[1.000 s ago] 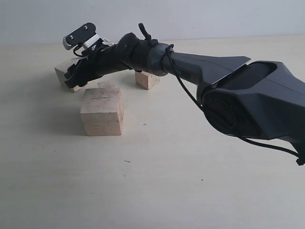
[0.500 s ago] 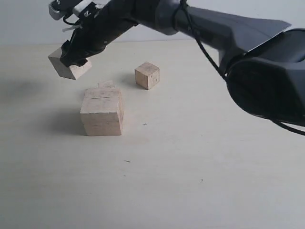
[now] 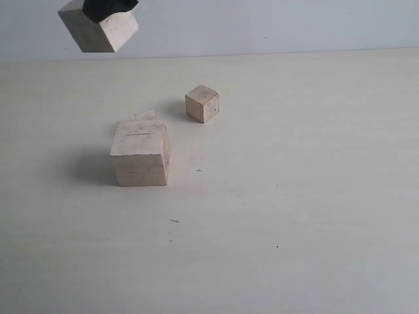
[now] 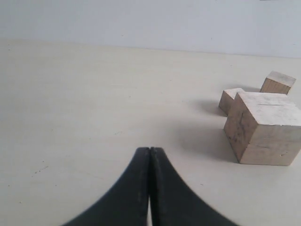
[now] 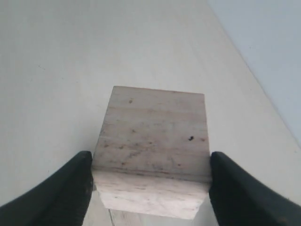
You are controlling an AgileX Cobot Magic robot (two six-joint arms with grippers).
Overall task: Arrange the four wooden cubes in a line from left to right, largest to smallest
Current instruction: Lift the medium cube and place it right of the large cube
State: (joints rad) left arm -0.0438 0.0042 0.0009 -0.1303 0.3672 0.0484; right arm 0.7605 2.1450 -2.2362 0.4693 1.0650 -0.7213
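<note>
**Three cubes down, one in the air**

The largest cube [image 3: 140, 154] is sitting on the surface [image 3: 294, 209], left of centre in the exterior view. The smallest cube [image 3: 146, 116] is lying just behind it and is mostly hidden by it; whether the two are touching cannot be told. A third cube [image 3: 202, 103] is standing farther back and to the right, apart from both. The fourth cube [image 3: 98, 27] is hanging tilted, well above the surface at the far left. It is sitting between the two fingers of the right hand [image 5: 150, 183], one finger pressing on each side.
</note>
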